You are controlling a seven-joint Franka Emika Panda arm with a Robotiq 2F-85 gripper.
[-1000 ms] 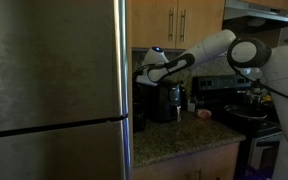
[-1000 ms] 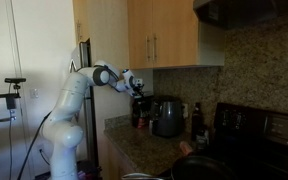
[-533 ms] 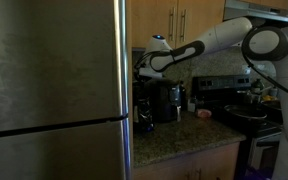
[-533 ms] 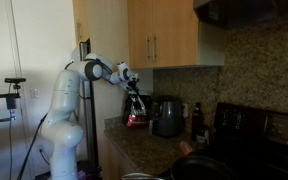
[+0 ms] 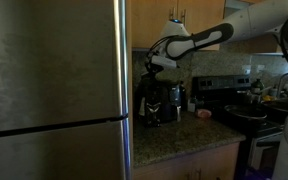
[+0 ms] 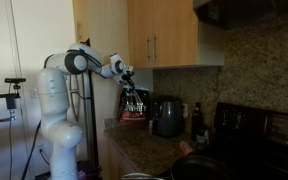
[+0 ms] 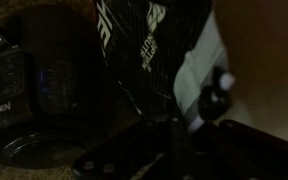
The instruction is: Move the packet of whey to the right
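The packet of whey [image 6: 134,104] is a tall dark glossy pouch with reddish print low on its front. It hangs from my gripper [image 6: 127,76], which is shut on its top edge and holds it clear above the granite counter [image 6: 134,145]. In an exterior view the gripper [image 5: 160,62] is in front of the wood cabinets and the dark pouch [image 5: 147,92] hangs below it, hard to make out. In the wrist view the pouch [image 7: 144,40] fills the upper middle, with white lettering, between my dark jaws [image 7: 174,122].
A black air fryer [image 6: 167,117] [image 5: 170,103] stands on the counter beside the pouch. A steel fridge [image 5: 54,90] fills one side. A stove with a black pan [image 5: 246,115] is further along. Wood cabinets [image 6: 174,35] hang overhead.
My gripper has risen with the pouch, lifting it off the counter. In one exterior view the arm has also swung up and to the right.
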